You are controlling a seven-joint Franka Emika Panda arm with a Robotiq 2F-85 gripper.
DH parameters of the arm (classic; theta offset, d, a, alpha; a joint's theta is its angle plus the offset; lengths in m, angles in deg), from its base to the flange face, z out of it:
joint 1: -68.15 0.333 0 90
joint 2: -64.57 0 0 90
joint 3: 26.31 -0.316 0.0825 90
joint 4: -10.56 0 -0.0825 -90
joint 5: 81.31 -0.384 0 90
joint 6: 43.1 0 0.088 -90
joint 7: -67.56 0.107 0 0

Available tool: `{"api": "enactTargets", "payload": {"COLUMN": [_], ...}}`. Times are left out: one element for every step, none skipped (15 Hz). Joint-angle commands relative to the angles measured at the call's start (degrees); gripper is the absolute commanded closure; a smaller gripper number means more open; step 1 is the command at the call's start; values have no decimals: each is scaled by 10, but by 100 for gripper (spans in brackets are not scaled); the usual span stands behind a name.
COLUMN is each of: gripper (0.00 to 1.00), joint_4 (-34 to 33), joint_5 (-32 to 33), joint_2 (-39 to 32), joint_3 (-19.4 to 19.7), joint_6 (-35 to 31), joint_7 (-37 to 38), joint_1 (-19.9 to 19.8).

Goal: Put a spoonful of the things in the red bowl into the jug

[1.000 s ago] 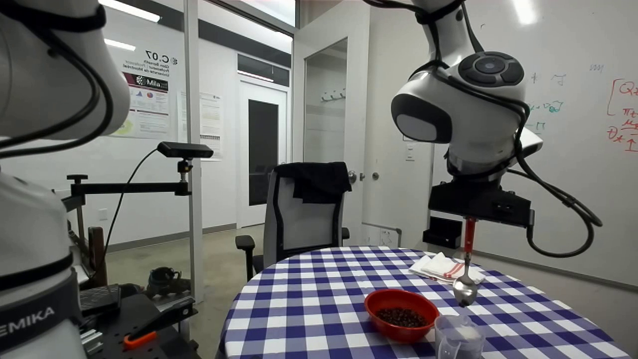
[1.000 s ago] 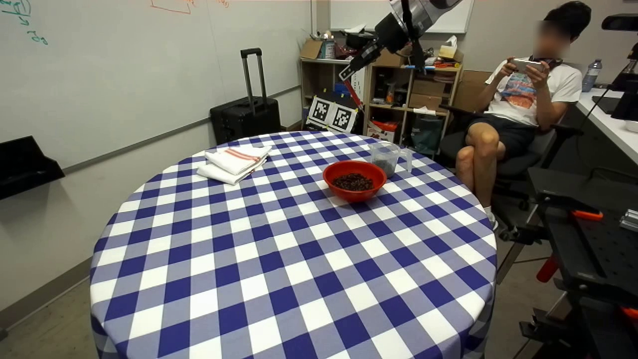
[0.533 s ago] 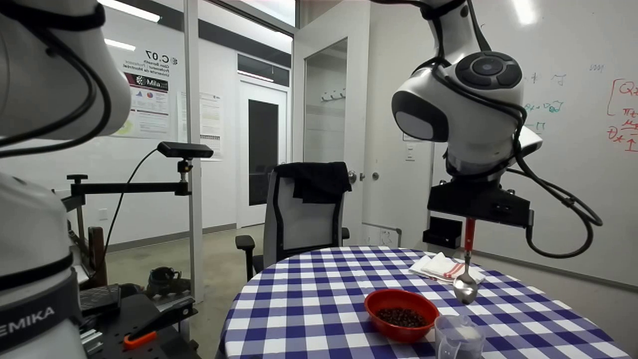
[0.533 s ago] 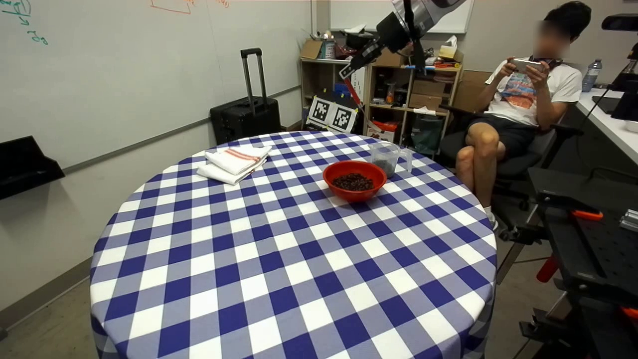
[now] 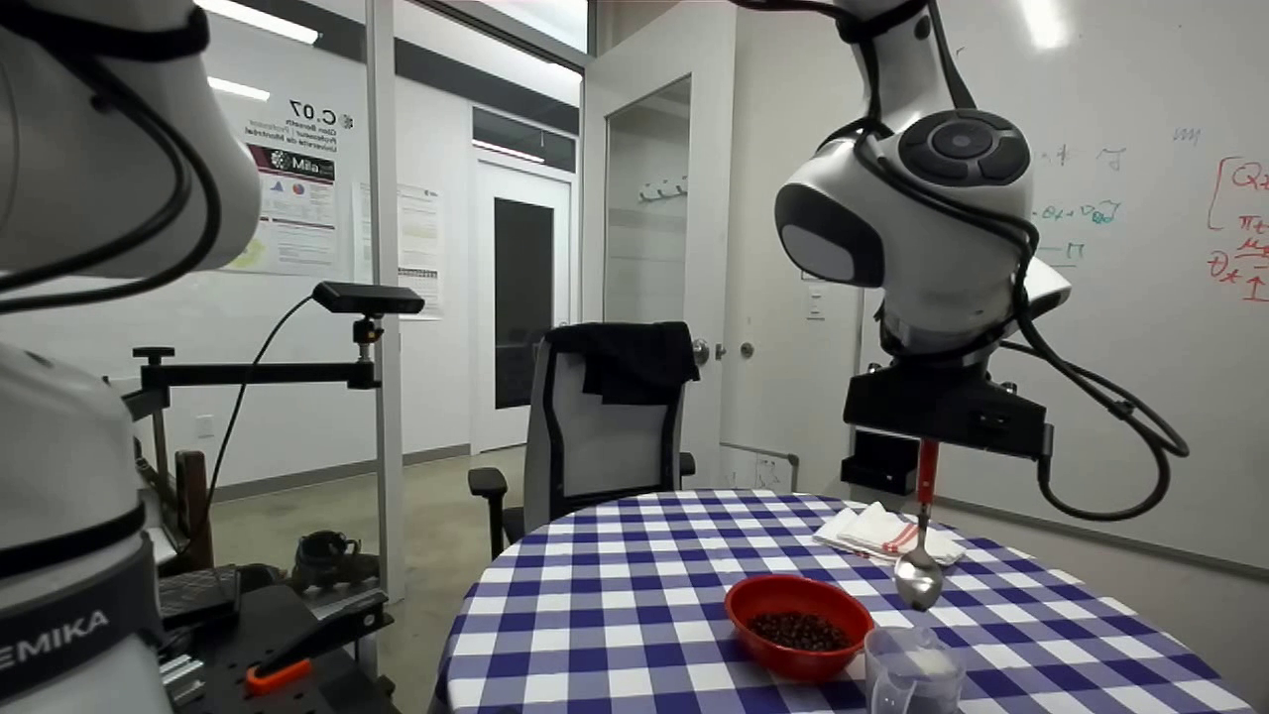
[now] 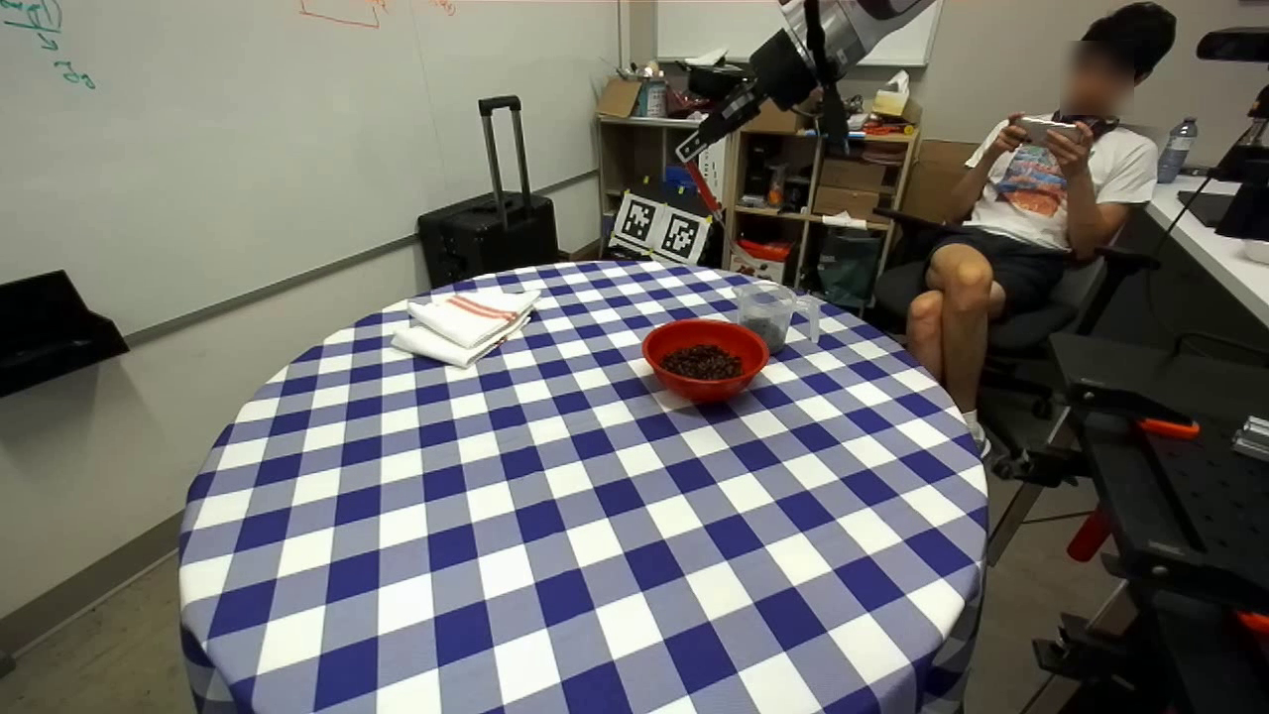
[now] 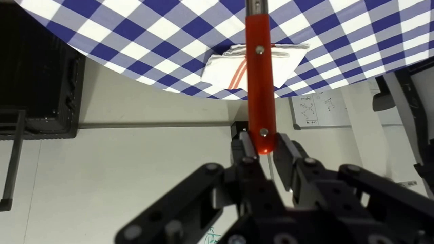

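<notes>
Upright red bowl (image 6: 706,391), dark bits (image 6: 702,363) inside, clear jug (image 6: 776,303) beside, spoon (image 5: 924,516) tip-down

In an exterior view the camera stands close by the robot's base (image 5: 74,476) and faces a chair (image 5: 612,451) and a door (image 5: 649,218) beyond the table (image 5: 585,635). In an exterior view facing a seated person (image 6: 1036,188) and a shelf (image 6: 763,211), the lens looks down across the table. Both share the red bowl (image 6: 706,391), jug (image 6: 765,298) and folded cloth (image 6: 464,325). From just behind the gripper (image 7: 263,144), the wrist view looks past the spoon (image 7: 260,78) at that cloth (upside down, the whiteboard (image 7: 112,169) lying below the table).
</notes>
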Motion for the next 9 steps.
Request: {"api": "enactTargets", "payload": {"gripper": [95,95,95,95,95,95,95,95,95], "joint_4": [6,4,4,3,2,2,1,0,-1], "joint_5": [-23,-25,-30,-33,-36,-41,-47,-55,-63], "joint_2": [8,7,7,7,7,6,6,5,6], "joint_3": [-13,-14,-17,-17,-18,-19,-23,-25,-29], "joint_6": [-10,-8,-6,-8,-7,-4,6,7,10], "joint_7": [-31,-35,-40,-43,-48,-53,-62,-67,-75], "joint_1": [-8,-10,-13,-13,-14,-16,-23,-26,-32]}}
